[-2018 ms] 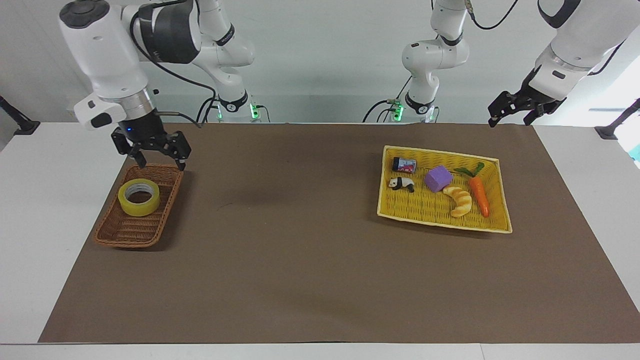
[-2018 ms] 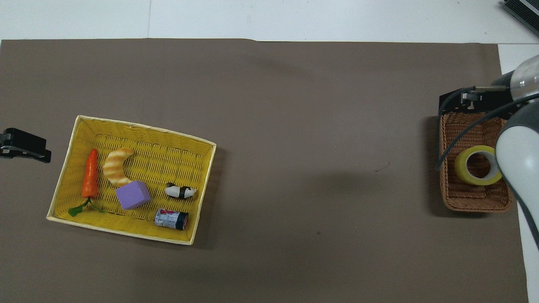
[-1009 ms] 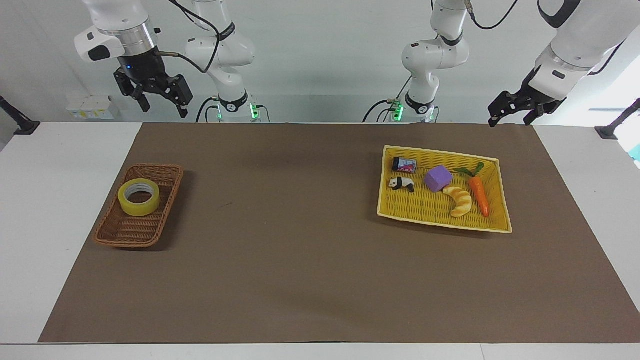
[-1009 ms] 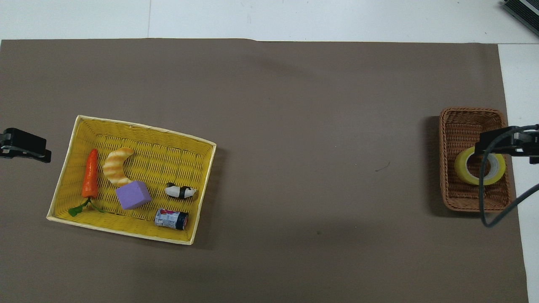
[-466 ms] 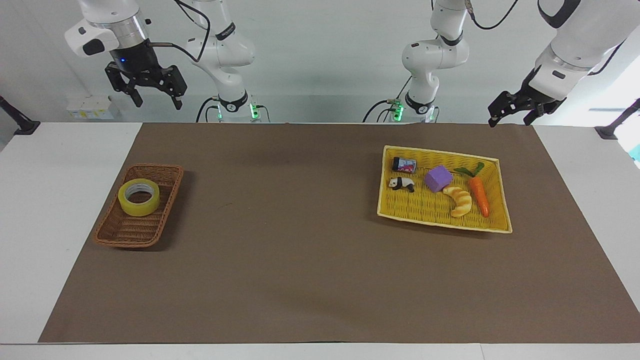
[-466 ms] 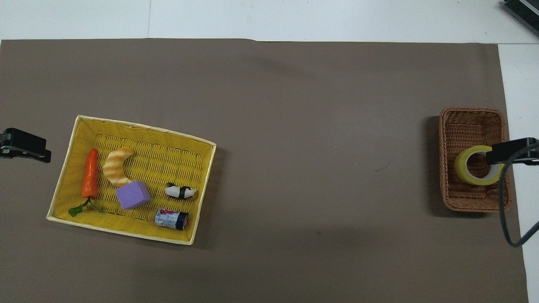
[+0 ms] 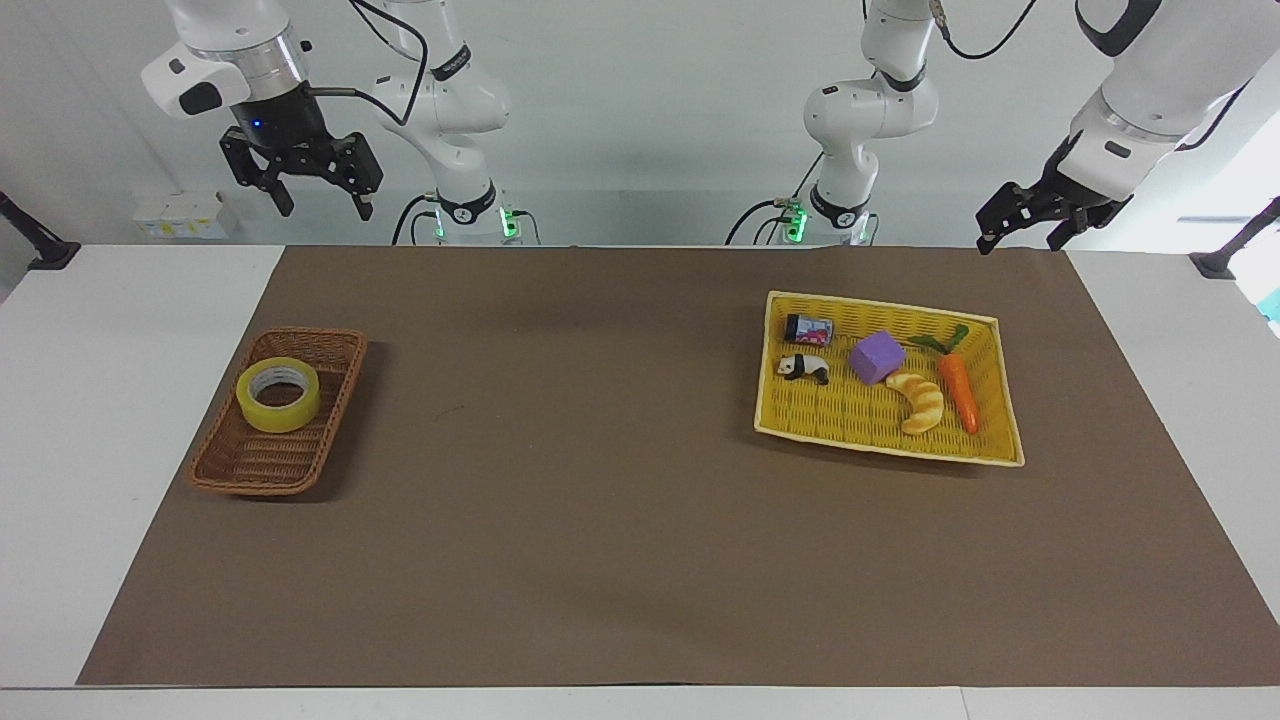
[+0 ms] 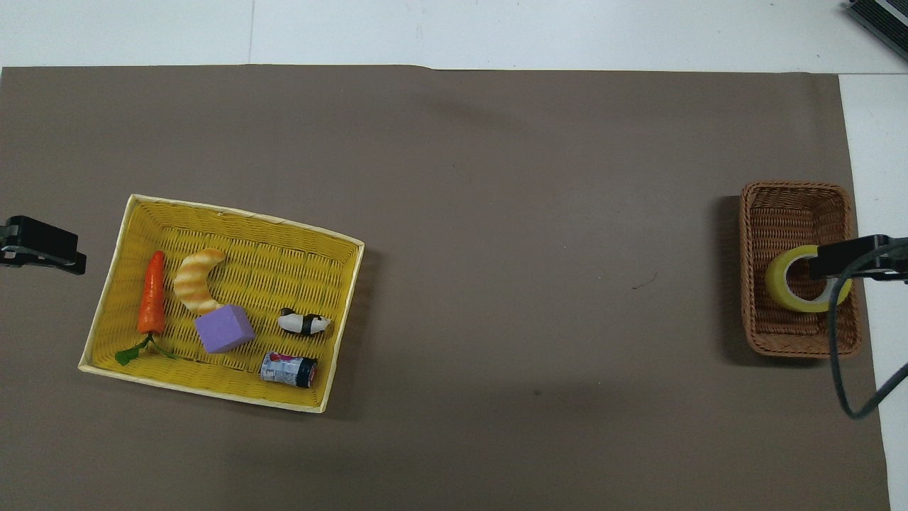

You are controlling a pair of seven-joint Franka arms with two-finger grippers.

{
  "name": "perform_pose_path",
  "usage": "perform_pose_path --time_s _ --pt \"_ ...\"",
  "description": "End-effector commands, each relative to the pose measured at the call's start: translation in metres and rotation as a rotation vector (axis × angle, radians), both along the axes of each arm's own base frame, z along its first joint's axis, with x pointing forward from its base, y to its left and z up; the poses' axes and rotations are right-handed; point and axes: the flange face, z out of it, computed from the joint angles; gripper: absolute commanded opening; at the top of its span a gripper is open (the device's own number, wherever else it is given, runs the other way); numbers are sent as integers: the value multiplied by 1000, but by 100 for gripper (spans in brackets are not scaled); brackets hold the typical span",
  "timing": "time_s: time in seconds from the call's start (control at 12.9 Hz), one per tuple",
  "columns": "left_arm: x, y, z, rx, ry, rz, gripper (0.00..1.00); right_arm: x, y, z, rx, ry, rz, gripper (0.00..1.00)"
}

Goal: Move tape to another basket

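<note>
The tape (image 7: pixel 279 394), a yellow roll with a pale core, lies flat in the small brown wicker basket (image 7: pixel 262 465) at the right arm's end of the table. My right gripper (image 7: pixel 324 206) is open and empty, raised high above the table and well clear of the tape. In the overhead view the right gripper (image 8: pixel 851 257) covers part of the tape (image 8: pixel 784 291) in the basket (image 8: pixel 794 206). My left gripper (image 7: pixel 1020 243) is open and empty; it waits over the mat's edge at the left arm's end and also shows in the overhead view (image 8: pixel 42 245).
A flat yellow woven tray (image 7: pixel 890 448) at the left arm's end holds an orange carrot (image 7: pixel 958 390), a croissant toy (image 7: pixel 920 402), a purple block (image 7: pixel 876 357), a panda figure (image 7: pixel 805 369) and a small can (image 7: pixel 809 329). A brown mat (image 7: pixel 560 450) covers the table.
My right gripper rose a little higher above the table and moved sideways. The tape stayed in the basket. The left arm has not moved.
</note>
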Motion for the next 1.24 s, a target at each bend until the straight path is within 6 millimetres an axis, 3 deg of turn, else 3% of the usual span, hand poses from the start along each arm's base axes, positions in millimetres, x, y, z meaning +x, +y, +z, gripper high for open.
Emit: perform_pose_path --time_s 0.0,1.16 --pt "-3 4 3 16 3 0 100 -7 -7 0 22 -4 -3 100" --pt "-3 4 3 16 3 0 100 2 -9 0 3 1 2 100"
